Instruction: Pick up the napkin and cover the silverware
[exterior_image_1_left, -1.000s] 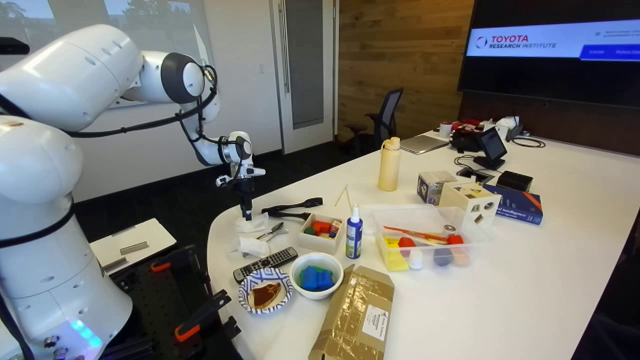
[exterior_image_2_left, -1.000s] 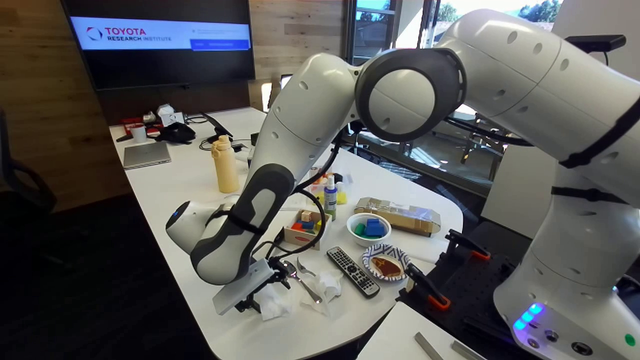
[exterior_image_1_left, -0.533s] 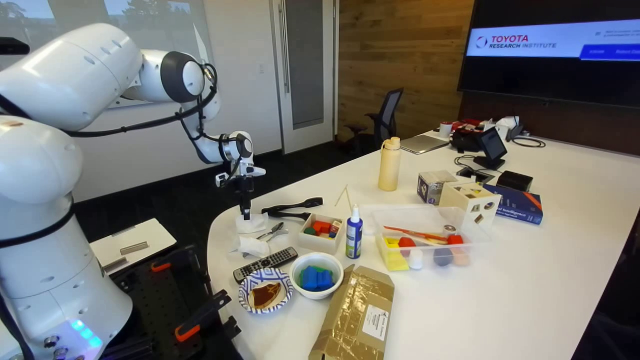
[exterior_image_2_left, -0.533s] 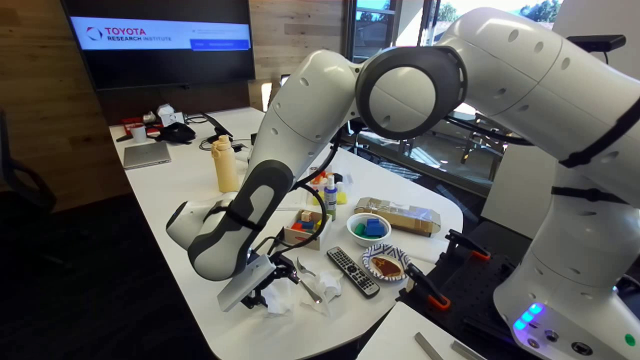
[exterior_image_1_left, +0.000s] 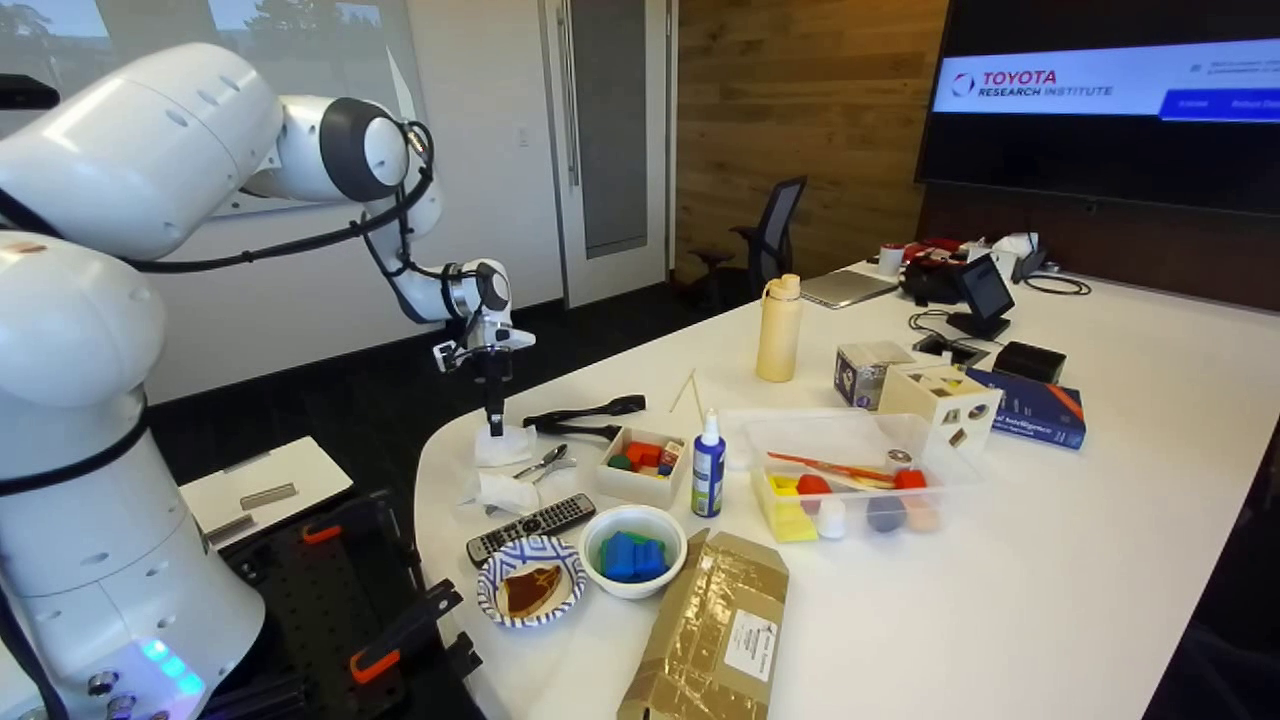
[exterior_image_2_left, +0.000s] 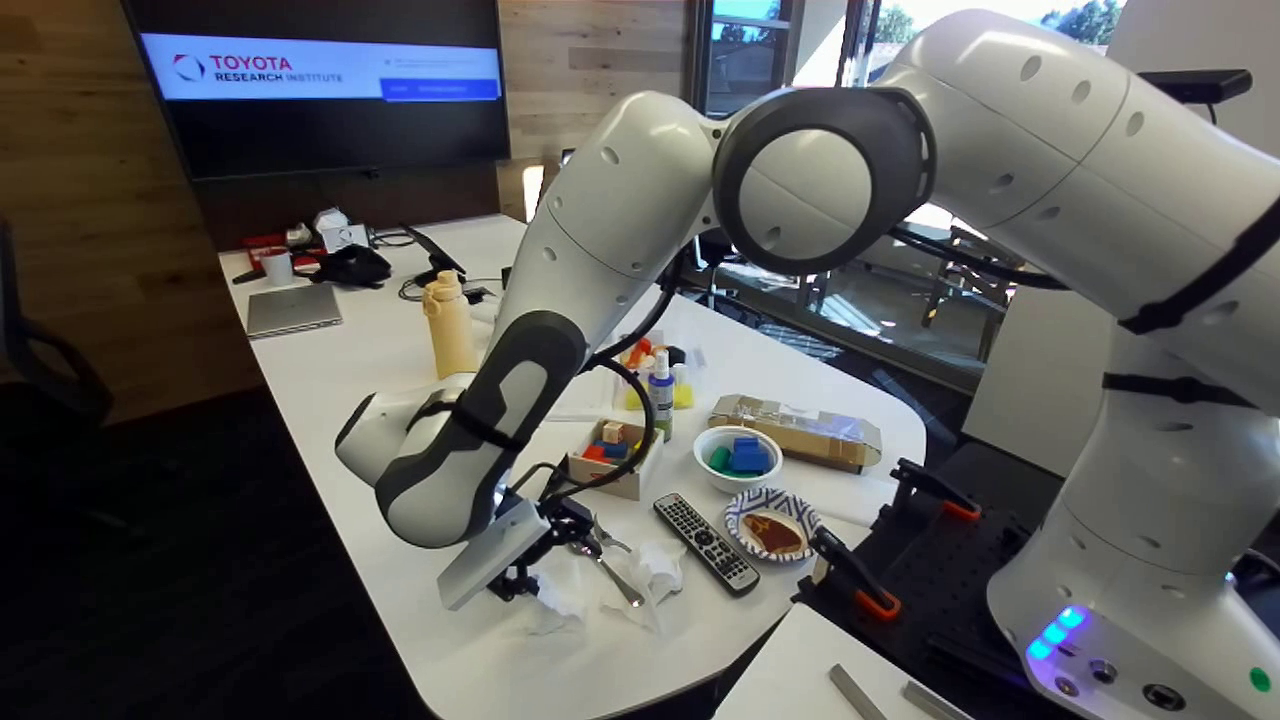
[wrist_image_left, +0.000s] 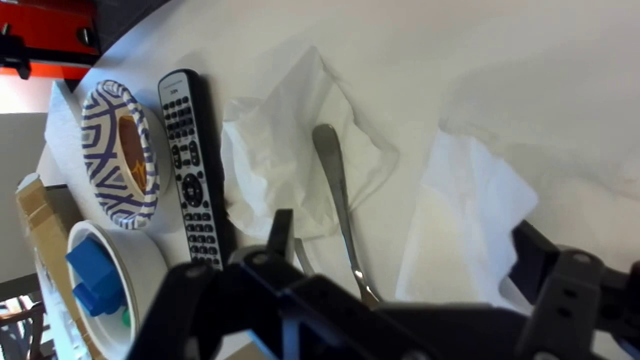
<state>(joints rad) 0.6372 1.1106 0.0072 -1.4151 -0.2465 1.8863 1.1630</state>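
Note:
A white napkin (exterior_image_1_left: 500, 456) lies on the table near its rounded end; it also shows in the wrist view (wrist_image_left: 455, 210). My gripper (wrist_image_left: 403, 221) is open over it, one finger by the napkin's right edge, the other left of the spoon. I cannot tell whether a finger touches the napkin. The silverware is a metal spoon (exterior_image_2_left: 622, 583) and fork (exterior_image_2_left: 612, 538) beside it. The spoon's handle (wrist_image_left: 335, 167) lies over a second crumpled napkin (wrist_image_left: 280, 145). The spoon's bowl and most of the fork are hidden by the gripper in the wrist view.
A remote (exterior_image_1_left: 532, 527), patterned plate (exterior_image_1_left: 532, 582), white bowl (exterior_image_1_left: 634, 552) with blue blocks and a small block box (exterior_image_1_left: 643, 465) stand close by. Black tongs (exterior_image_1_left: 585, 412) lie behind. A blue spray bottle (exterior_image_1_left: 708, 470) and clear bin (exterior_image_1_left: 850, 480) stand farther along.
My gripper has shifted slightly toward the spoon and up a little, now hiding the spoon's bowl in an exterior view. The napkins and silverware look unmoved.

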